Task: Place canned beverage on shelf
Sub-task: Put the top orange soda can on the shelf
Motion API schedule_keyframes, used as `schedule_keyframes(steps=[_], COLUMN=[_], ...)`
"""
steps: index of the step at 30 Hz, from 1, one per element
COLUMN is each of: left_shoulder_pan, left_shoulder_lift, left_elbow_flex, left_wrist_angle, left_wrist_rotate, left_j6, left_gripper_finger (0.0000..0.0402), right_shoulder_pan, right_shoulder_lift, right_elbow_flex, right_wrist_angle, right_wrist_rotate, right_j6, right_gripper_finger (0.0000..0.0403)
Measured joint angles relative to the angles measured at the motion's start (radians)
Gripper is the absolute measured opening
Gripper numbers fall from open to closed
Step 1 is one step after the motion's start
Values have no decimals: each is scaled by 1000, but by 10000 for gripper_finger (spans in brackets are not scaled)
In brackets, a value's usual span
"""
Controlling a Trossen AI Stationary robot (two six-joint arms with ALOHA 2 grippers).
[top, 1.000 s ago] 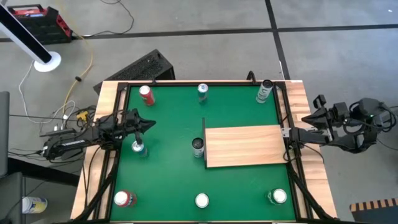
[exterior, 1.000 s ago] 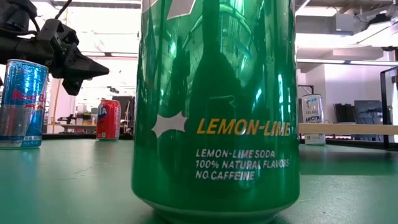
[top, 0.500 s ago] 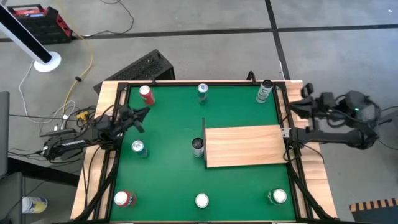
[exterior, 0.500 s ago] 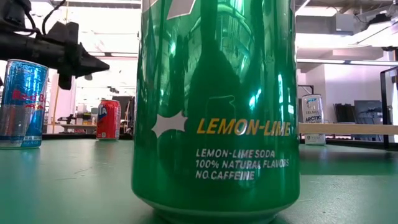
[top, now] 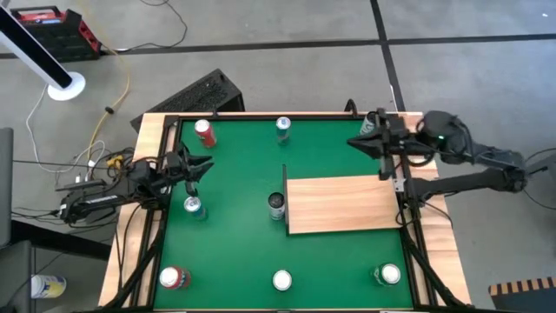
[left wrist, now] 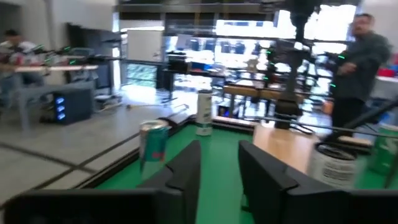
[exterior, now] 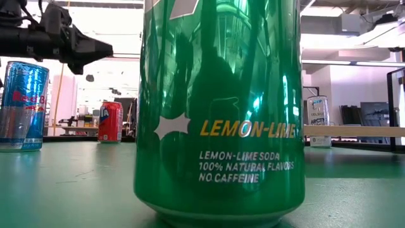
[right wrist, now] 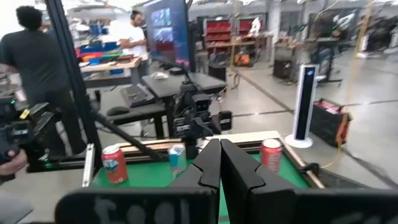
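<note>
Several cans stand upright on the green tabletop (top: 234, 252). The shelf (top: 343, 204) is a light wooden board lying right of the middle. A dark can (top: 276, 205) stands at its left edge. My left gripper (top: 207, 163) hovers open and empty at the table's left, between a red can (top: 204, 132) and a blue can (top: 193, 207). Its fingers show apart in the left wrist view (left wrist: 219, 168). My right gripper (top: 350, 143) is shut and empty above the far right corner, beside a can (top: 371, 122). It also shows in the right wrist view (right wrist: 219, 163).
A green lemon-lime can (exterior: 218, 107) stands close before the low camera at the near edge (top: 281, 280). More cans stand at the near left (top: 173, 278), near right (top: 389, 275) and far middle (top: 283, 127). People stand in the room beyond (left wrist: 354, 62).
My right gripper has swung from beyond the table's right edge toward the far edge and the left. It now reaches over the far right corner, pointing left. My left gripper has risen and gone a little toward the far edge. No can has moved.
</note>
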Motion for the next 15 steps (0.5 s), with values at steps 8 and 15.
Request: schedule_keyframes(steps=[8, 15], left_shoulder_pan=[0, 0], left_shoulder_lift=[57, 176], left_elbow_flex=[72, 137], left_wrist_angle=[3, 2], left_wrist_rotate=[27, 28], left_j6=[19, 31], left_gripper_finger=[197, 219], right_shoulder_pan=[120, 227], right_shoulder_lift=[199, 334], right_elbow_flex=[159, 246], right_wrist_angle=[7, 6], right_wrist_rotate=[12, 141], right_j6=[-102, -159], right_gripper_finger=[29, 24])
